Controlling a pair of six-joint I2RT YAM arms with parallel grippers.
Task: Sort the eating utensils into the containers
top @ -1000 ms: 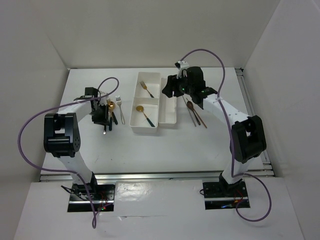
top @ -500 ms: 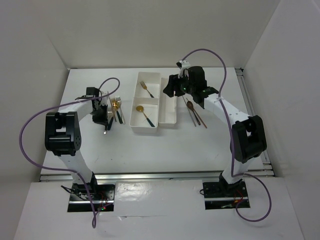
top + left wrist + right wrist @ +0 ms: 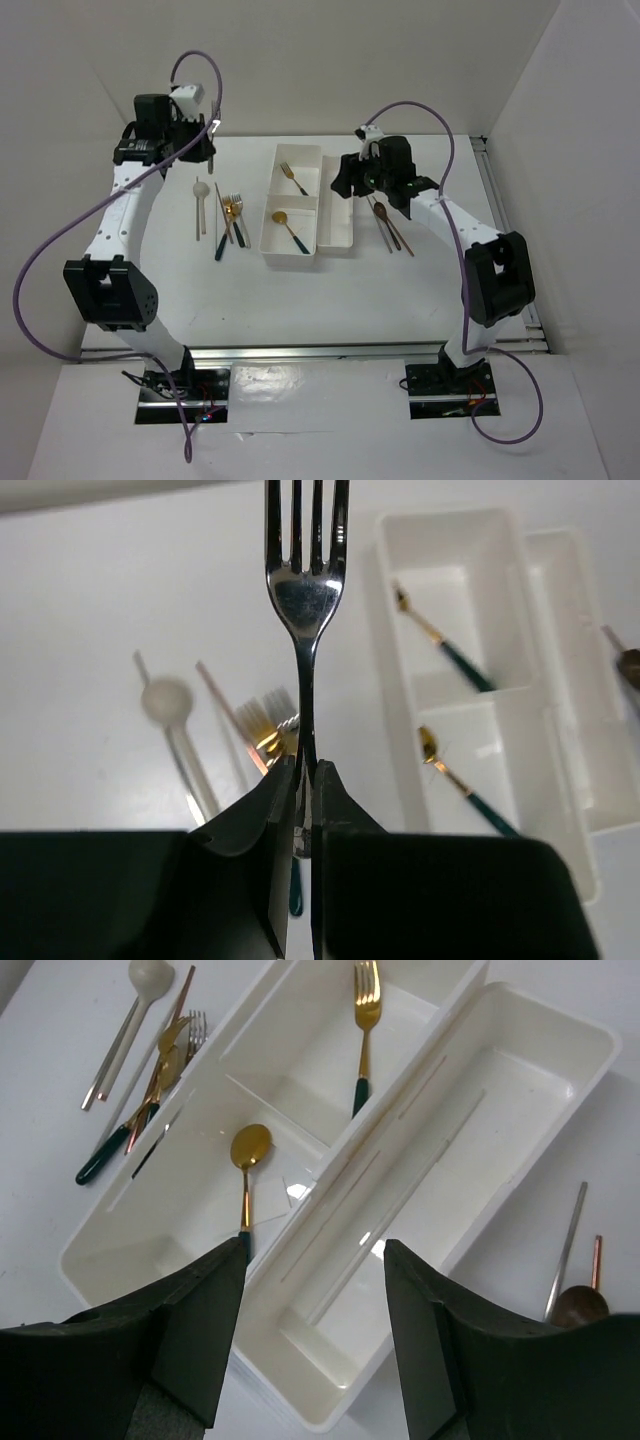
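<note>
**Sorting scene, top and wrist views.** The left tool [image 3: 307, 772] is clamping the silver fork [image 3: 305, 590] by its handle. Its fingers are pressing together on the slim shaft, and the tines are pointing away from the wrist camera. This tool is holding the fork in the air over the far left part of the surface [image 3: 300, 300], well apart from the white tray [image 3: 337, 238].

The tray is lying at the middle of the surface. Its two squarish compartments are sitting on the left side and its long narrow compartment on the right. A gold fork [image 3: 293, 178] with a teal handle is lying in the far squarish compartment, and a gold spoon [image 3: 288, 226] with a teal handle is lying in the near one.

The right tool [image 3: 315, 1252] is hovering over the tray with its fingers spread apart and gripping nothing.

Left of the tray, a pale spoon [image 3: 200, 205] is lying beside a loose cluster of teal-handled gold pieces [image 3: 229, 210] and thin sticks. Right of the tray, a brown spoon [image 3: 578, 1306] is lying just beside thin chopsticks [image 3: 568, 1245].
</note>
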